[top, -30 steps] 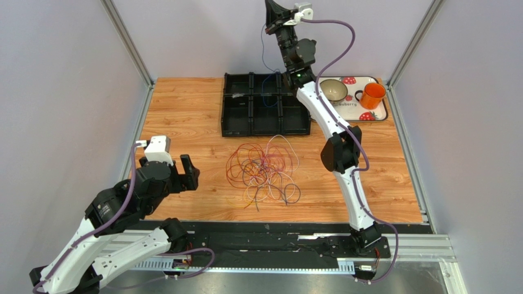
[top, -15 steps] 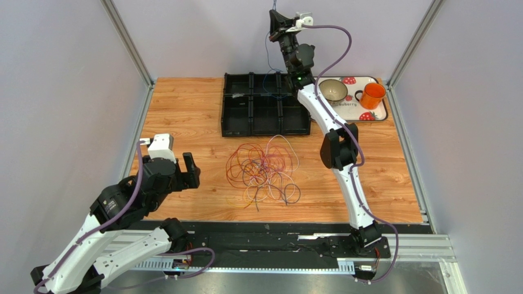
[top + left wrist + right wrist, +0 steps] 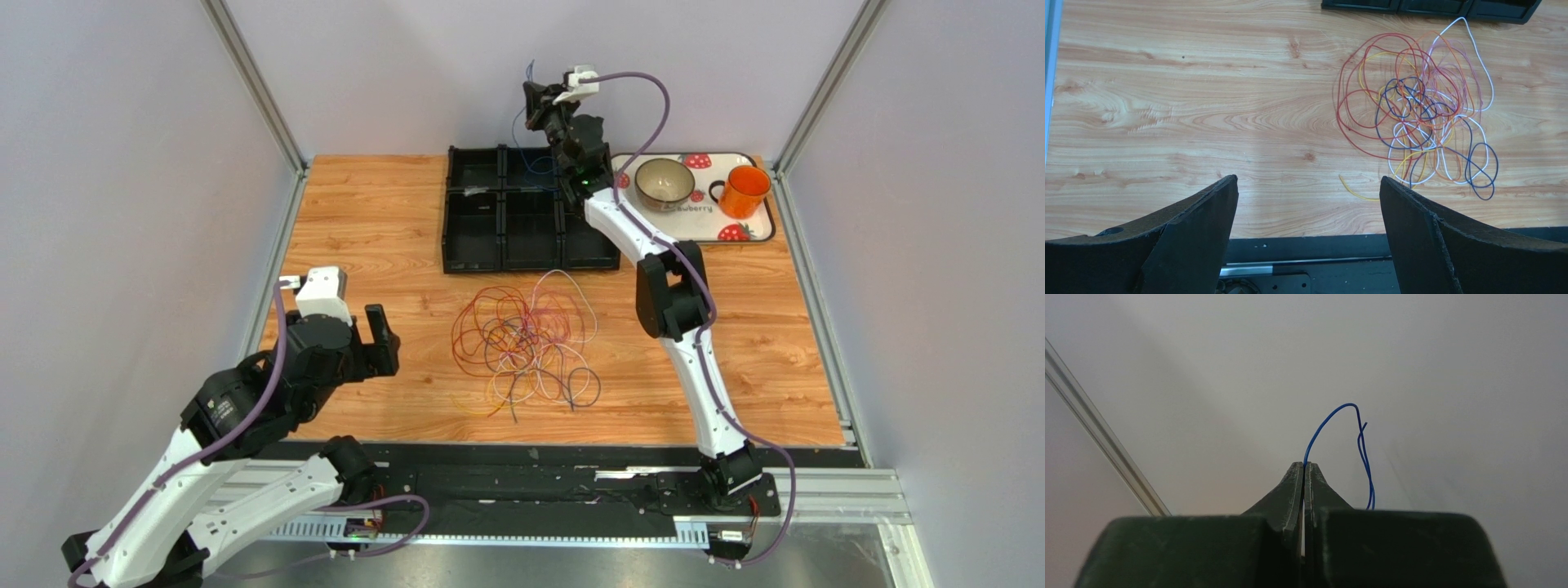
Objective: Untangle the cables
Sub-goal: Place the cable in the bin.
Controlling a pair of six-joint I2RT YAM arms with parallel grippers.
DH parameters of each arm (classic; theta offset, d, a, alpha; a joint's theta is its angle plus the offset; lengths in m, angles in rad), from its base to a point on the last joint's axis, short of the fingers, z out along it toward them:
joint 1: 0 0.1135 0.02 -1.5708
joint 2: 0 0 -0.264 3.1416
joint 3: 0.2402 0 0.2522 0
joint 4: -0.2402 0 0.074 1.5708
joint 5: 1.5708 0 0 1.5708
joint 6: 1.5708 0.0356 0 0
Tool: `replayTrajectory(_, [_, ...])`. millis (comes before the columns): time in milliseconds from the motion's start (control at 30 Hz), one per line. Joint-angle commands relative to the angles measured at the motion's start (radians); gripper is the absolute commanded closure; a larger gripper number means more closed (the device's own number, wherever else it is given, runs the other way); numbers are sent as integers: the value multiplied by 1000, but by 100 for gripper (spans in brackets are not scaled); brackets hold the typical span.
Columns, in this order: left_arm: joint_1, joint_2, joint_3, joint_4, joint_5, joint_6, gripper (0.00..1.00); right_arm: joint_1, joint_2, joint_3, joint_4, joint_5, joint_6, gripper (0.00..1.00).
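A tangle of thin looped cables [image 3: 528,343] in red, orange, yellow, dark blue and white lies on the wooden table, also in the left wrist view [image 3: 1419,128]. My right gripper [image 3: 532,93] is raised above the far black tray and shut on a blue cable [image 3: 1338,422]; that cable hangs down towards the tray [image 3: 521,129]. In the right wrist view the gripper [image 3: 1304,467] pinches the blue loop at its tips. My left gripper [image 3: 374,343] is open and empty, left of the tangle, and in its wrist view [image 3: 1308,187] it hangs over the near table edge.
A black compartment tray [image 3: 478,214] stands behind the tangle. A strawberry-print tray [image 3: 767,227] at the back right holds a bowl [image 3: 666,181] and an orange mug [image 3: 742,190]. Grey walls enclose the table; a black rail [image 3: 552,459] runs along the near edge.
My right gripper has come down and to the left with the blue cable, towards the black tray. My left arm shifted slightly at first, then stayed still.
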Motion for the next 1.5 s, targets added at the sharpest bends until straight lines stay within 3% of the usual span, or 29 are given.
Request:
replayTrajectory(0, [5,-13,24,9,8,18,7,9,-24,-78,0,24,26,100])
replayTrajectory(500, [5,-57,21,11,13,13,7,19,-153,-319,-114,21,82,100])
replayTrajectory(667, [5,-68,20,11,11,12,7,20,-188,-321,-209,18,82,90])
replayTrajectory(767, [5,-71,21,11,13,12,7,22,-213,-290,-317,15,86,70])
replayTrajectory(800, [5,-74,21,11,11,12,7,22,-219,-283,-342,13,89,52])
replayTrajectory(833, [5,-74,21,11,13,10,7,22,-225,-272,-367,12,86,43])
replayTrajectory(900, [5,-76,20,13,15,10,7,22,-250,-263,-437,35,74,31])
replayTrajectory(933, [5,-76,20,11,16,10,7,22,-260,-260,-460,77,74,30])
replayTrajectory(1133, [5,-85,18,11,19,9,7,14,-316,-275,-585,237,103,30])
replayTrajectory(1200, [5,-83,20,11,19,9,7,-1,-302,-235,-664,246,137,35])
replayTrajectory(1367, [5,-85,17,13,22,9,8,-47,-256,-165,-809,156,275,48])
replayTrajectory(1467, [5,-79,17,13,21,10,8,-69,-216,-116,-867,119,312,51])
